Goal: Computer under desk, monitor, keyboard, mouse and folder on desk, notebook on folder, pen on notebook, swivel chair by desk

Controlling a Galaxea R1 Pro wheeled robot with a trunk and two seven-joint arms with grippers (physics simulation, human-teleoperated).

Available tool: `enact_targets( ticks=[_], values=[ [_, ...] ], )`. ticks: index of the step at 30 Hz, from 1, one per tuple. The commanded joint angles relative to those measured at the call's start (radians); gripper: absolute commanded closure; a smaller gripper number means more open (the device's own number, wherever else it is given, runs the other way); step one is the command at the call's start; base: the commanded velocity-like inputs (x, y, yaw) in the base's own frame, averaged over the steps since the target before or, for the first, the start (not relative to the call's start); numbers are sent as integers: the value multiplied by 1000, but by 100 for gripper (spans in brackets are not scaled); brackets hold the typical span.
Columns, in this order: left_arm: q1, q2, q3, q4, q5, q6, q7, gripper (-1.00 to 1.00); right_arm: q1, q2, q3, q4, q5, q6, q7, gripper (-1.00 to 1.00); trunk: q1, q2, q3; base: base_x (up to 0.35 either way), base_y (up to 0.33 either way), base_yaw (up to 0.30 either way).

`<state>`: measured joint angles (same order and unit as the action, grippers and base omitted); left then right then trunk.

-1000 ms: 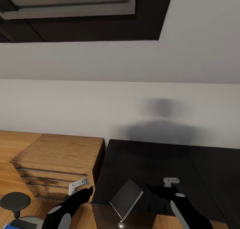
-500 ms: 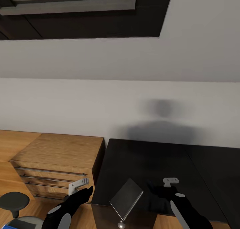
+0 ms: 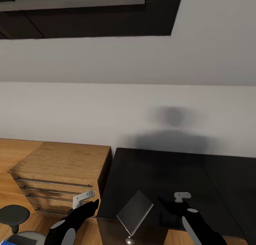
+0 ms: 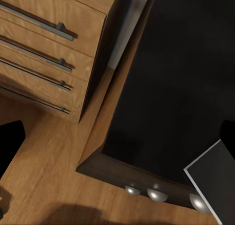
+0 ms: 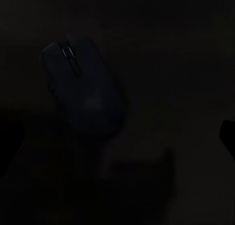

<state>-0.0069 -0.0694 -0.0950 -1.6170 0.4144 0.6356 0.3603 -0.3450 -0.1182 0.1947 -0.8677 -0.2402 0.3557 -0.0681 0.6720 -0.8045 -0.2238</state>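
The view tipped slightly downward; right claw (image 3: 170, 201), grip state untellable, hovers above the mouse (image 5: 85, 90).

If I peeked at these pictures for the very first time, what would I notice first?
Probably the glossy black desk against the pale wall, with the dark grey notebook tilted up at its near edge. Beside the desk stands a wooden chest of drawers. In the dark right wrist view, a black mouse lies on the desktop.
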Motion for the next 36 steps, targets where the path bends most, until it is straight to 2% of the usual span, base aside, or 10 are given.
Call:
enact_targets(
  ticks=[1, 12, 36],
  values=[
    [-1, 0, -1, -1, 11, 3, 9, -100, -1, -1, 5, 1, -9, 4, -7, -100, 4, -8, -5, 0, 0, 0],
    [-1, 0, -2, -1, 11, 3, 9, -100, -8, 0, 5, 24, 8, -4, -7, -100, 46, -85, -39, 0, 0, 0],
    [-1, 2, 6, -1, 11, 3, 9, -100, -14, 0, 6, 38, 10, -18, -7, -100, 46, -85, -39, 26, 0, 0]
  ],
)
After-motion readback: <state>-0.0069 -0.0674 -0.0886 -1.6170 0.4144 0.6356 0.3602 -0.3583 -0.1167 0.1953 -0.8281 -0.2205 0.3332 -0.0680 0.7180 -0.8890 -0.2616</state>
